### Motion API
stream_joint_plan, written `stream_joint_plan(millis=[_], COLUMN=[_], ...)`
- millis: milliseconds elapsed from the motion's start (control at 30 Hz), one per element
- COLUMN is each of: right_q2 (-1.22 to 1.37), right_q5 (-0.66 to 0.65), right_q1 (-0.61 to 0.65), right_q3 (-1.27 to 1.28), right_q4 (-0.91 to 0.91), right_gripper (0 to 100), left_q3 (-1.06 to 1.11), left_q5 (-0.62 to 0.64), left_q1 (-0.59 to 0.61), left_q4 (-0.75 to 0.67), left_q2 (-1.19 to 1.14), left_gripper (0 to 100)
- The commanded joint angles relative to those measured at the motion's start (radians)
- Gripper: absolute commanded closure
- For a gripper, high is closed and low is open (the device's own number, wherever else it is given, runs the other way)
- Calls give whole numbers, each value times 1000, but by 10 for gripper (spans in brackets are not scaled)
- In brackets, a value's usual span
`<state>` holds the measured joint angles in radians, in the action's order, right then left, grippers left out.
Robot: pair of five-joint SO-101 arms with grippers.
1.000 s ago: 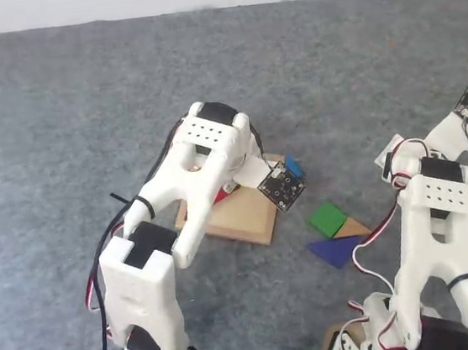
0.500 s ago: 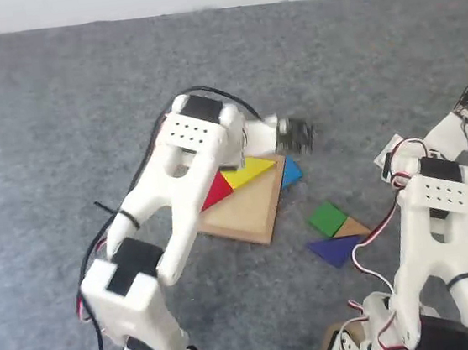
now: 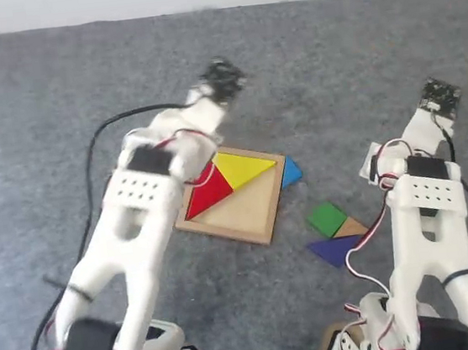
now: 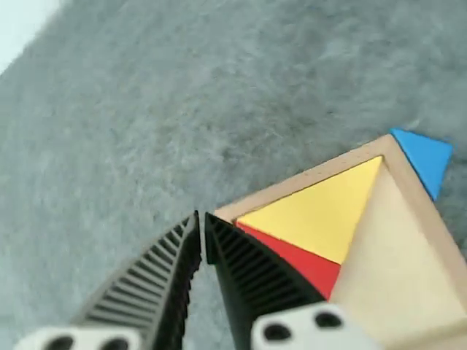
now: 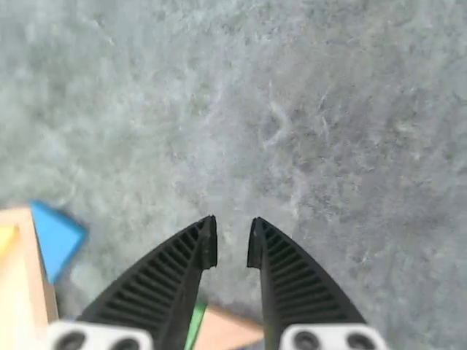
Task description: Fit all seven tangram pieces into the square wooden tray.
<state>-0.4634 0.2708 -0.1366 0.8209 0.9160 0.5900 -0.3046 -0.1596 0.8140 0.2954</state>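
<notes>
- Two pieces are sitting inside the square wooden tray (image 3: 243, 216) right now: a yellow triangle (image 3: 242, 167) and a red triangle (image 3: 206, 192). They're lying edge to edge and filling the far side, and the rest of the tray floor is showing bare wood.
- Tray itself is lying flat on the grey fuzzy worktop (image 3: 347, 52), turned a bit, roughly between the two arms.
- Blue piece (image 3: 293, 171) is lying outside the tray, just beside the corner where the yellow triangle is pointing.
- Three more pieces are bunching up on the worktop between the tray and the right arm: a green square (image 3: 327, 218), a tan piece (image 3: 356, 227) and a purple piece (image 3: 334, 251). They look like they're touching each other and sitting apart from the tray.
- Left end effector (image 4: 202, 222) is looking pretty much clenched, just a thin slit between the fingers and nothing in them. Its tips are hanging by the tray rim, close to where the red and yellow triangles are meeting. Can't tell if it's actually touching the wood.
- Right end effector (image 5: 231, 244) is released, with its fingers parted a little and gripping nothing. It's hanging over bare worktop near the green and tan pieces, with the blue one farther off.
</notes>
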Motion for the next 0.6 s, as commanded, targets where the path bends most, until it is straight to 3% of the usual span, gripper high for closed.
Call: stream_joint_plan(millis=[0,200,400,567], right_q2=[-45,-45,-51,-47], right_q5=[-38,-51,-196,-190], right_q1=[61,154,331,364], right_q3=[-9,6,72,77], right_q4=[64,128,182,197], right_gripper=[918,918,918,918], left_q3=[76,348,691,849], left_q5=[146,152,107,110], left_q1=[58,84,98,106], left_q4=[-32,-52,-245,-247], left_q2=[158,385,712,939], left_gripper=[988,988,988,988])
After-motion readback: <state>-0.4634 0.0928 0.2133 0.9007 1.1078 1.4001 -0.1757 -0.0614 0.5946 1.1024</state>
